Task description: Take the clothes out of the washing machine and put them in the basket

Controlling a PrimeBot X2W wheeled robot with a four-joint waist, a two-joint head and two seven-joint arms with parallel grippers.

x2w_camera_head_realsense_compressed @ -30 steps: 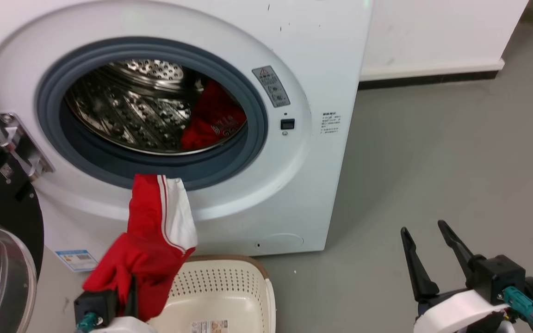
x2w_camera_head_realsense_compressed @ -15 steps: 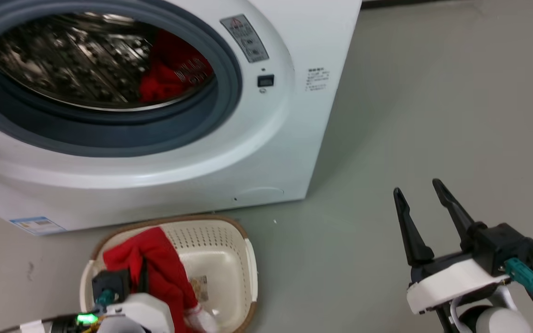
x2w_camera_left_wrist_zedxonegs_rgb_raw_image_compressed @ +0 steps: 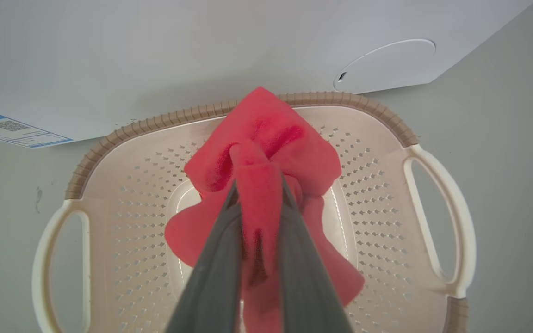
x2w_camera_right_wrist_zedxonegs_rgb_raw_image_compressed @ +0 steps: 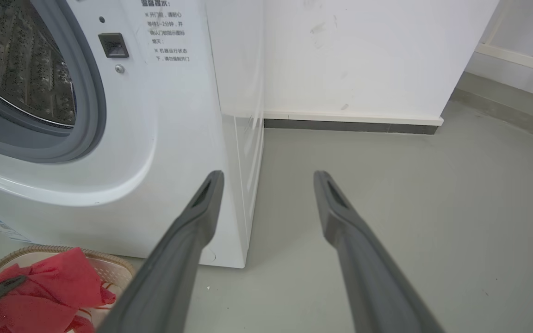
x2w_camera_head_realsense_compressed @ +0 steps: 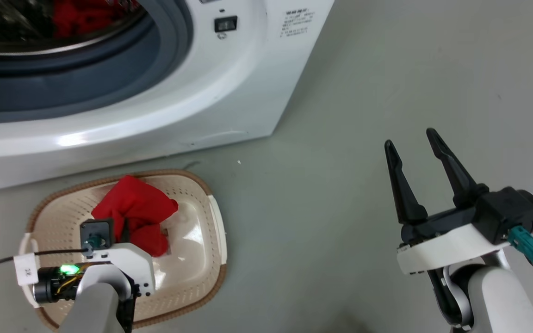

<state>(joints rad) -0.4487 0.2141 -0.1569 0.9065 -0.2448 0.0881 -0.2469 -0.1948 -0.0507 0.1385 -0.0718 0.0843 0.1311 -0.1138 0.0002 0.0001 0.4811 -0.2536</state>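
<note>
Head overhead; wrists close; shared basket [x2w_camera_head_realsense_compressed: 191,252]

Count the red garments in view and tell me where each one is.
2. One red garment is in the basket, clamped by the left gripper. The other garment lies inside the washing machine. More may be hidden deeper inside.

bright, even light; close fingers [x2w_camera_left_wrist_zedxonegs_rgb_raw_image_compressed: 211,277] perhaps slightly blurred.
</note>
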